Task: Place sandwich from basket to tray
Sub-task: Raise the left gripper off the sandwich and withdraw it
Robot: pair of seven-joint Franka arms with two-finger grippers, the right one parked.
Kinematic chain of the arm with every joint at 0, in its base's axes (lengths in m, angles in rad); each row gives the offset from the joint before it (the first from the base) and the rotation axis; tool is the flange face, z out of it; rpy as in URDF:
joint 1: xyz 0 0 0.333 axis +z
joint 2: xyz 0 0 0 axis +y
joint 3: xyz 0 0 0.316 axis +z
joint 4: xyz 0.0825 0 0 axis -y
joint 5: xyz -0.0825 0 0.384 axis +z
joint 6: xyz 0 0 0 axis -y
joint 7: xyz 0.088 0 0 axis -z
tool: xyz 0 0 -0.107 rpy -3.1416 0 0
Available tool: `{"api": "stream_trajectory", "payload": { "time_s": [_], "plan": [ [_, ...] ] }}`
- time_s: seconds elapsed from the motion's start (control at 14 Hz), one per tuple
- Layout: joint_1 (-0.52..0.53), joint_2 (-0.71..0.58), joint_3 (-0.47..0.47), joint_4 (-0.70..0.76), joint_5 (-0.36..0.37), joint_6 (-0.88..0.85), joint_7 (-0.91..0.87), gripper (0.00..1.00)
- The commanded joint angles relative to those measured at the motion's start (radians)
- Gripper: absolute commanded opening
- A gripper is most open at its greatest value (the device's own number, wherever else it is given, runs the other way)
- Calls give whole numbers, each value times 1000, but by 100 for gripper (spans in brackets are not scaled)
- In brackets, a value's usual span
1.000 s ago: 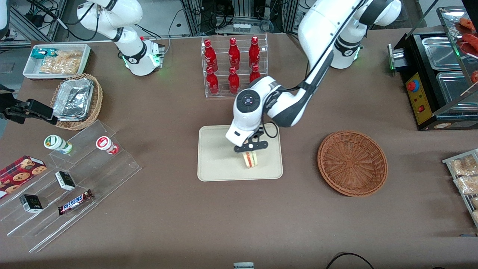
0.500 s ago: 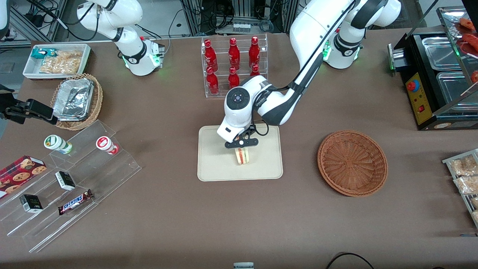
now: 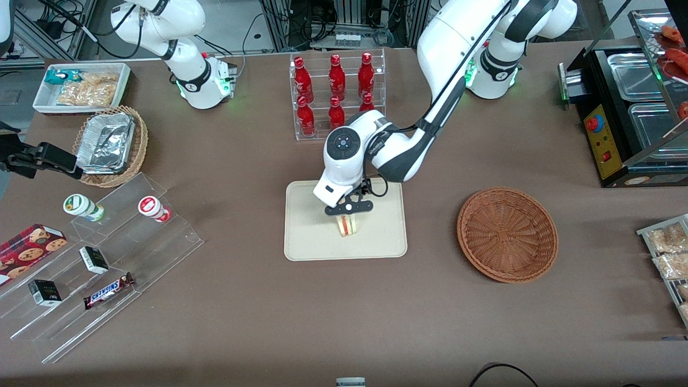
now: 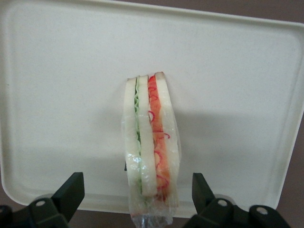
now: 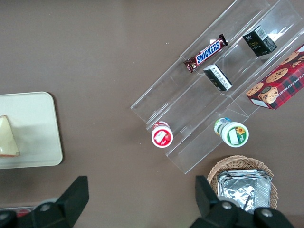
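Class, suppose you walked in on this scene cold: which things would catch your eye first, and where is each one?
First, the sandwich standing on edge on the cream tray mid-table, with the gripper right above it, jaws open and clear of the bread. Next, the empty reddish-brown basket beside the tray, toward the working arm's end. Then the rack of red bottles, farther from the front camera than the tray.

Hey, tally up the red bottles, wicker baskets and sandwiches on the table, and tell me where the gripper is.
Red bottles: 6
Wicker baskets: 2
Sandwich: 1
Total: 9
The gripper is open, above the sandwich on the tray.
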Motion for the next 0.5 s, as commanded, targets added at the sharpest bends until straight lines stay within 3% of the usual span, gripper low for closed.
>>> {"api": "stream_trajectory", "payload": {
  "time_s": [0.0,0.43],
  "plan": [
    [4,-70,46,12,4,-62,-5,100],
    [8,-295,216,-66,37,-284,25,100]
  ]
}}
